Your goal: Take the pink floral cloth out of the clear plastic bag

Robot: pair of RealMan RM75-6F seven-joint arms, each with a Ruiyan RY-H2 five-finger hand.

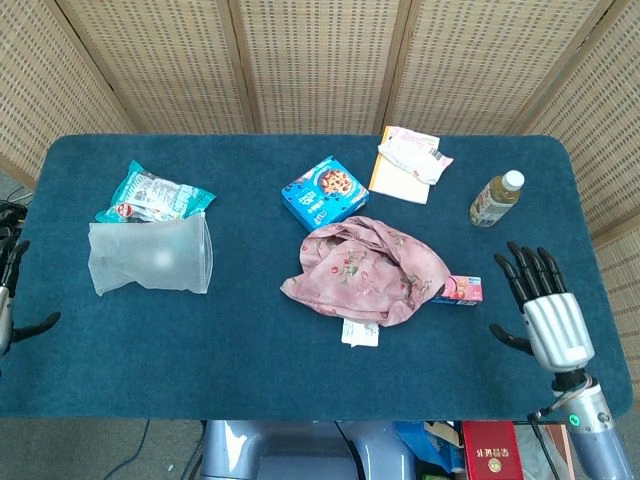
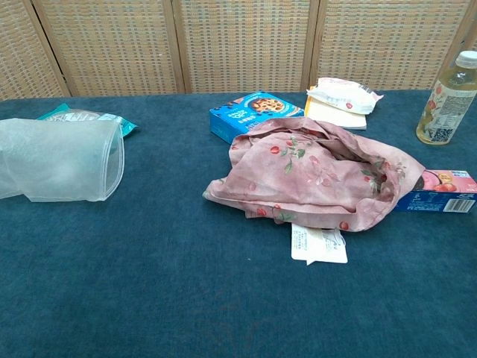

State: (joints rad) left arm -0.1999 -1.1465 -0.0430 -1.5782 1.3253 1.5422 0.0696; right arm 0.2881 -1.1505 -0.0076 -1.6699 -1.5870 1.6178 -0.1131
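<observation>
Lying crumpled mid-table, pink floral cloth (image 1: pixel 365 268) sat fully out of clear plastic bag (image 1: pixel 150 257), well apart from it, one edge draped over long snack box (image 1: pixel 462 290). Looked soft, light, limp; best pinched at raised fold. Bag thin, likely slippery. Right robot hand (image 1: pixel 545 310) released, fingers spread. Left robot hand (image 1: pixel 12 290) barely visible, state unclear.

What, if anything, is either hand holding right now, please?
Nothing. The right hand and left hand are open and off the cloth and bag.
</observation>
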